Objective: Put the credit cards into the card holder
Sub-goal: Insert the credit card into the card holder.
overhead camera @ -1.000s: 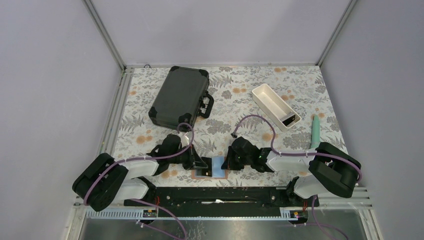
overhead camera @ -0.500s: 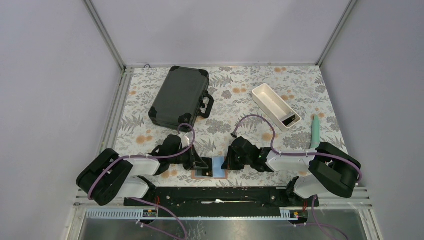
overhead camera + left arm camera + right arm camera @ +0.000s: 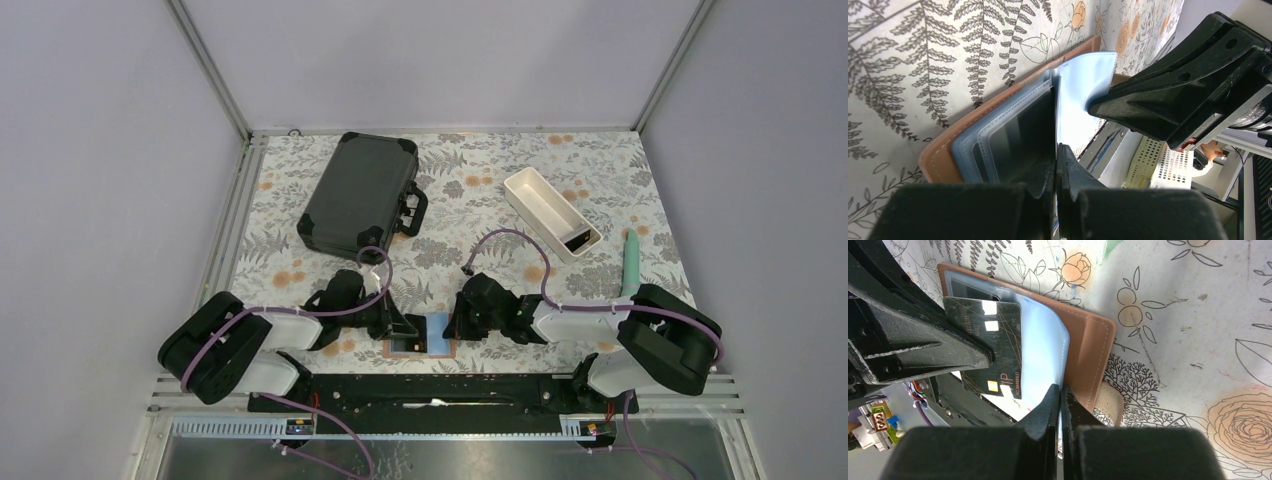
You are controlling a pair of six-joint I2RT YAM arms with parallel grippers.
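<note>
Overhead: card holder (image 3: 437, 333) lies open on table (image 3: 480, 200) at near edge, betw. left claw (image 3: 403, 330) and right claw (image 3: 456, 322); L wrist: left claw pinched shut, card edge-on; R wrist: black credit card (image 3: 990, 347) in left claw; prob. stiff, thin, slick, so grip short edge; right claw shut on card holder's floppy blue leaf.

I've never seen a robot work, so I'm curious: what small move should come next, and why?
Probably the left gripper should ease its black card down into a pocket of the card holder. It is shut on the card above the open holder, while the right gripper pinches the pale blue flap aside, and the card does not look seated yet.
</note>
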